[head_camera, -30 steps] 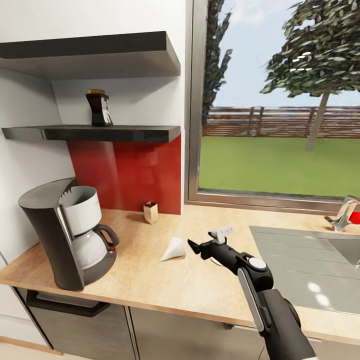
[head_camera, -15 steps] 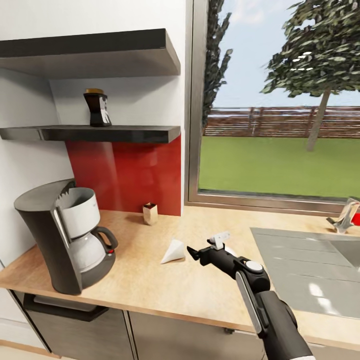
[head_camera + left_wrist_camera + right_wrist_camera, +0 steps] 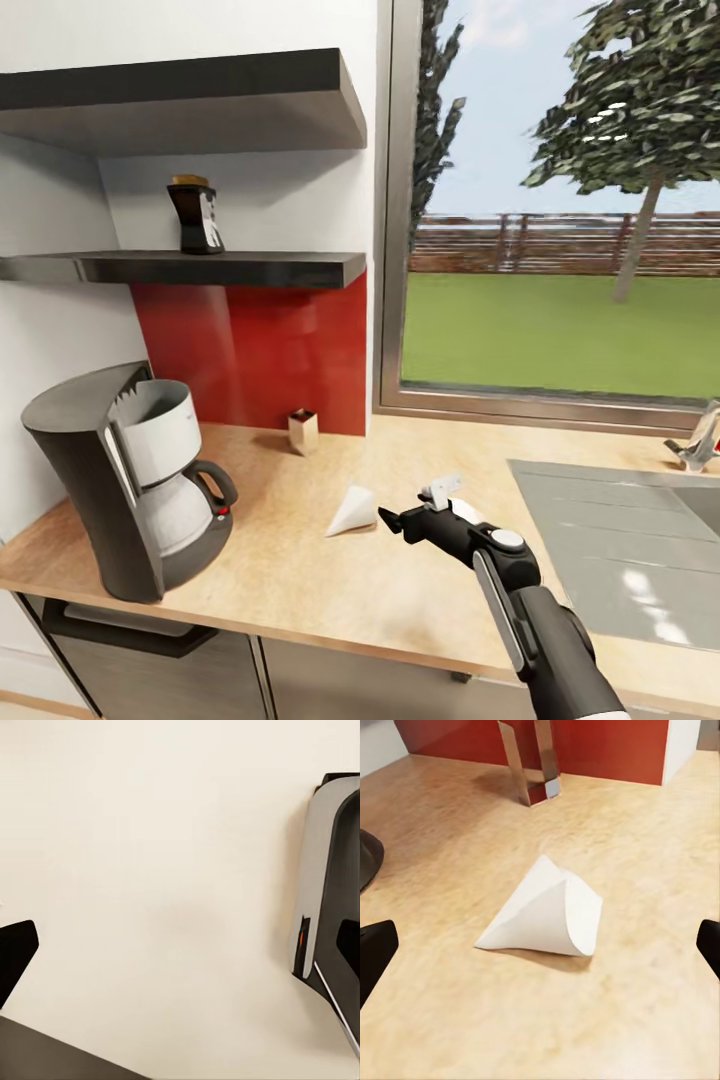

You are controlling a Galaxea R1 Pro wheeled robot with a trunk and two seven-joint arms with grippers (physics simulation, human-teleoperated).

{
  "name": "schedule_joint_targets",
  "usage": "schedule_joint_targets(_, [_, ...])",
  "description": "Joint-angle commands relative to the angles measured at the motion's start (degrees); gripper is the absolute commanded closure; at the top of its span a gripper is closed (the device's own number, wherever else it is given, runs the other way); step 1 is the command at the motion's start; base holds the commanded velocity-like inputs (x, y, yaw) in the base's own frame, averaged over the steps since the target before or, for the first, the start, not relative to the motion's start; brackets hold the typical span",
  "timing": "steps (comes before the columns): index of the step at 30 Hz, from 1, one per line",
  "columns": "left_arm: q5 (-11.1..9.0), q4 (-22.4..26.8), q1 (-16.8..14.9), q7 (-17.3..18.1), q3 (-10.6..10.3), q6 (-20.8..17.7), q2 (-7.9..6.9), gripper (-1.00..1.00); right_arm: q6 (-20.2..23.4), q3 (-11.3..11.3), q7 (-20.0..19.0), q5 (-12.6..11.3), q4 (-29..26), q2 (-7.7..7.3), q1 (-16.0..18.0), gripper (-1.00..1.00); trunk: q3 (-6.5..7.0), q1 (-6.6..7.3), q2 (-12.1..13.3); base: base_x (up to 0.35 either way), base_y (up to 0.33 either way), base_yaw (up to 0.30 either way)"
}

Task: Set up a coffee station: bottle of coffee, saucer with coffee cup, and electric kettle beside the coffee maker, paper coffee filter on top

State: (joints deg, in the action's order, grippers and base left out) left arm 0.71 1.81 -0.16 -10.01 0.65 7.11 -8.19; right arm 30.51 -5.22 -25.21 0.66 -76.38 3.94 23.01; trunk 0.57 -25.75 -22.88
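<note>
The right gripper (image 3: 405,515) hovers low over the counter (image 3: 300,590), fingers spread wide and empty, pointed straight at the filter (image 3: 351,511), which lies on its side just beside the fingertips, between the coffee maker (image 3: 125,470) and the sink (image 3: 620,530). From the wrist, the filter (image 3: 547,911) sits dead centre between the two finger (image 3: 373,952) tips, open mouth turned to one side. It's a thin paper cone, so I'd judge it featherlight, soft and easy to crush or nudge away across the smooth wood. The best hold looks like a gentle pinch across the flattened rim or the seam, not the hollow body. A small metal holder (image 3: 302,431) stands by the red backsplash (image 3: 260,350). The bottle (image 3: 199,217) waits up on the shelf (image 3: 190,267). Of the left claw I cannot tell the state.
</note>
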Motion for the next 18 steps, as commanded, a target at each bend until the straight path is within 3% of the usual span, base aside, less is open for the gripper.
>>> schedule_joint_targets(1, [0.1,-0.1,0.0,-0.1,0.1,0.2,0.02,-1.00,0.3,0.1,-0.2,0.1,0.3,-0.07,0.0,-1.00,-0.02,-0.04,0.0,0.150,0.223,0.000])
schedule_joint_targets(7, [0.1,-0.1,0.0,-0.1,0.1,0.2,0.35,-1.00,0.3,0.0,-0.3,0.1,1.1,-0.22,0.0,-1.00,-0.02,-0.04,0.0,0.146,0.186,0.000])
schedule_joint_targets(18, [0.1,-0.1,0.0,-0.1,0.1,0.2,0.45,-1.00,0.1,0.0,-0.3,0.1,4.6,-0.25,0.0,-1.00,-0.02,-0.04,0.0,0.022,0.024,0.000])
